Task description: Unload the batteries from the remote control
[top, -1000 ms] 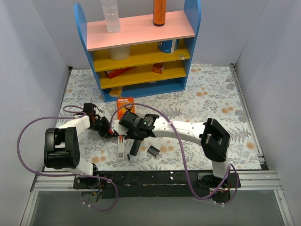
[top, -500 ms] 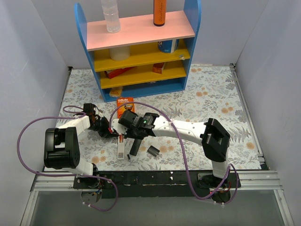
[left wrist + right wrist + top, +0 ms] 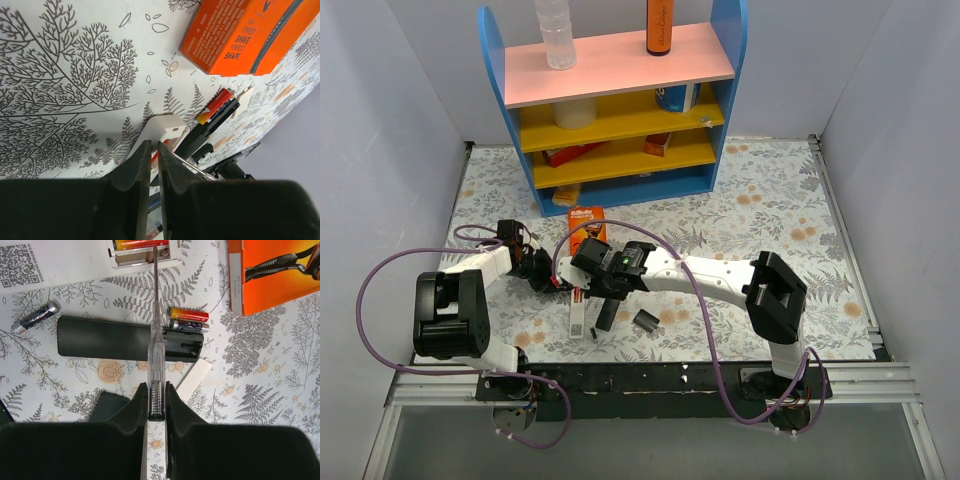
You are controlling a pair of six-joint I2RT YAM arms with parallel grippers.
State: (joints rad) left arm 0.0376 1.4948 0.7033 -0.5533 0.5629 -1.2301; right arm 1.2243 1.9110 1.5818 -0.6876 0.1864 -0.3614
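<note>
Red-orange cylindrical batteries (image 3: 189, 315): one loose ahead of right fingers (image 3: 141, 405), one in white remote (image 3: 75, 262).
Right gripper (image 3: 156, 387): clamped clear-handled screwdriver (image 3: 155, 340).
Left gripper (image 3: 154, 145): closed.

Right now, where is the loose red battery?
Right wrist view: the red-orange battery lies right of the screwdriver, by the black bar's end, left of the razor package.
</note>
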